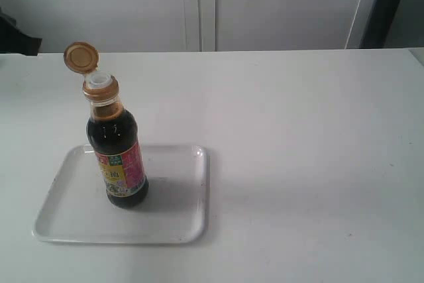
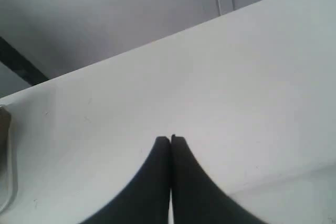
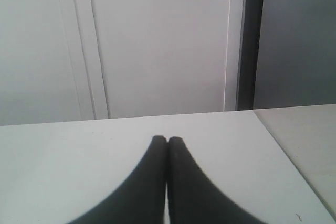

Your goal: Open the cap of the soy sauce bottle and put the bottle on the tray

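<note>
The soy sauce bottle (image 1: 117, 157) stands upright on the white tray (image 1: 179, 220) at the table's left front in the exterior view. Its copper-orange cap (image 1: 81, 57) is flipped open and tilts back on its hinge, leaving the white spout (image 1: 100, 80) bare. Only my left arm shows in the exterior view. My left gripper (image 2: 170, 139) is shut with nothing in it, over bare table; a tray corner (image 2: 5, 161) shows at that view's edge. My right gripper (image 3: 167, 140) is also shut and empty above the table.
The white table (image 1: 298, 164) stretches right of the tray. White wall panels (image 1: 199, 4) stand behind it, with a dark vertical post (image 1: 387, 4) at the back right. A second tabletop edge (image 3: 304, 145) adjoins in the right wrist view.
</note>
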Controlling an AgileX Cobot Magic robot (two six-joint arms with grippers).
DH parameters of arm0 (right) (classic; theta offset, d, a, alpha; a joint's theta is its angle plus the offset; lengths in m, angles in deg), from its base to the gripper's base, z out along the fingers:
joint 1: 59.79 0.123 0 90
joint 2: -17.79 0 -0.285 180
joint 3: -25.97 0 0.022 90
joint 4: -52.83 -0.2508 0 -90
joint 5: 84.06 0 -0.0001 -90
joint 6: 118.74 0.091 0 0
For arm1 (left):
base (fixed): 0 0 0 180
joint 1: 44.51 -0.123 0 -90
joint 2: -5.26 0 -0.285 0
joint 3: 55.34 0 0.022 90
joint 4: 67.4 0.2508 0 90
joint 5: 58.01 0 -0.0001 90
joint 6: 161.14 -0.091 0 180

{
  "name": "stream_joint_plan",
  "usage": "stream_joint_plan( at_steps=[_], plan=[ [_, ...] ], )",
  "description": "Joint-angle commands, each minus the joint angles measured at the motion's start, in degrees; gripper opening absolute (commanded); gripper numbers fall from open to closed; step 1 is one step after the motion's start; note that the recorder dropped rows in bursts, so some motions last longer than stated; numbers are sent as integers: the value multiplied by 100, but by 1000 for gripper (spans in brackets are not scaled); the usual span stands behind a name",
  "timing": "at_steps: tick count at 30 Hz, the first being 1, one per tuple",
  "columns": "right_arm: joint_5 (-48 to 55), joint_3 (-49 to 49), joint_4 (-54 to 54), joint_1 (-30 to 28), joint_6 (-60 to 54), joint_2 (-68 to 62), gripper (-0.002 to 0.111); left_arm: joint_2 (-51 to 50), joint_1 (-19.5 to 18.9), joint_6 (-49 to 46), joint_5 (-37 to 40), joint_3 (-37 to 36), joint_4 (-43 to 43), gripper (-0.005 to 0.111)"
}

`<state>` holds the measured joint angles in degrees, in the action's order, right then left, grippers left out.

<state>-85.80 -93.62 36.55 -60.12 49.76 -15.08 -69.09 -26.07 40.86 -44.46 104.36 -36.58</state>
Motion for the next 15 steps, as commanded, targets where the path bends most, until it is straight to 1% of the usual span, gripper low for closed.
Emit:
stream_joint_plan(
  at_steps=[1, 5, 10, 15],
  plan=[
    [-75, 22, -1, -5, 19, -17, 0, 478, -13, -7, 254, -57, 8, 0],
    [-53, 22, -1, -5, 19, -17, 0, 1060, -13, 4, -239, -415, -322, 0],
    [74, 22, -1, -5, -32, -17, 0, 1729, -2, 26, -736, -1045, -431, 0],
    [86, 22, 78, -5, -237, 101, 0, 2326, -2, 50, -830, -1529, -547, 0]
  ],
)
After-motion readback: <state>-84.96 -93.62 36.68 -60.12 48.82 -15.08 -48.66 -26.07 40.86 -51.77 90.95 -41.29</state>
